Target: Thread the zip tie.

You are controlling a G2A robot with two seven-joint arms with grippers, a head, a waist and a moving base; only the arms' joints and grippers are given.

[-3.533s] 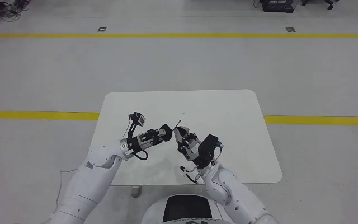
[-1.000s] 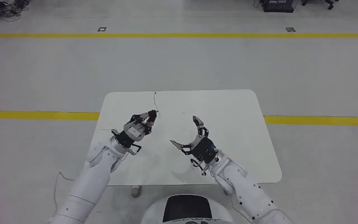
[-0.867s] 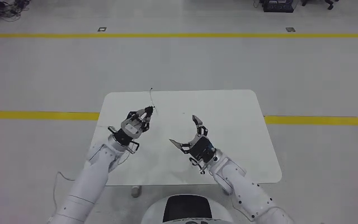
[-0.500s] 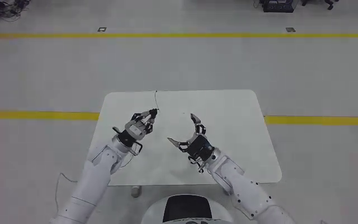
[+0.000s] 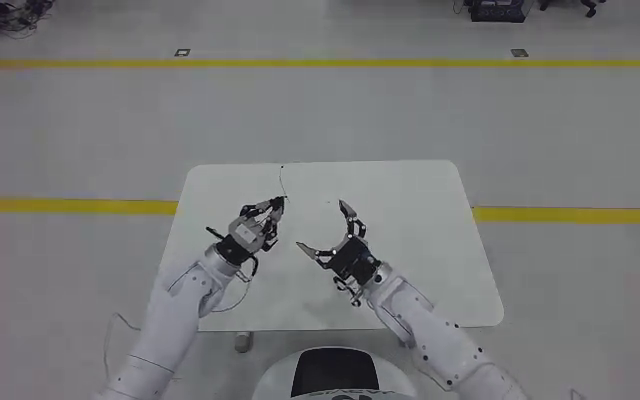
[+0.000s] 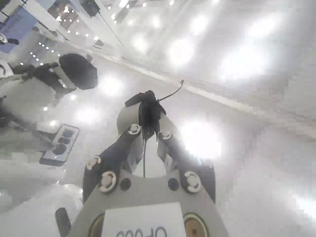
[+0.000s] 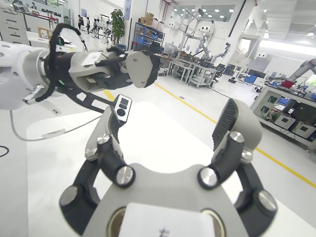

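Top view shows one arm over each half of the white bench [image 5: 420, 200]. The left end effector [image 5: 268, 210] is pinched tight on the black zip tie [image 5: 284, 181]. The tie is a hairline running from the fingertips toward the bench's far edge, and its tip is hard to make out.

Left wrist view shows the zip tie [image 6: 170, 96] curving out past the closed tips to a small head. Another stretch trails back between the fingers toward the palm. The part clamped between the pads is hidden.

The right end effector [image 5: 320, 226] sits just beside the left one, nearer the bench's middle, spread wide and holding nothing. Right wrist view shows its fingers [image 7: 223, 122] well apart, with the left end effector [image 7: 143, 71] beyond them. The tie there is too thin to tell.
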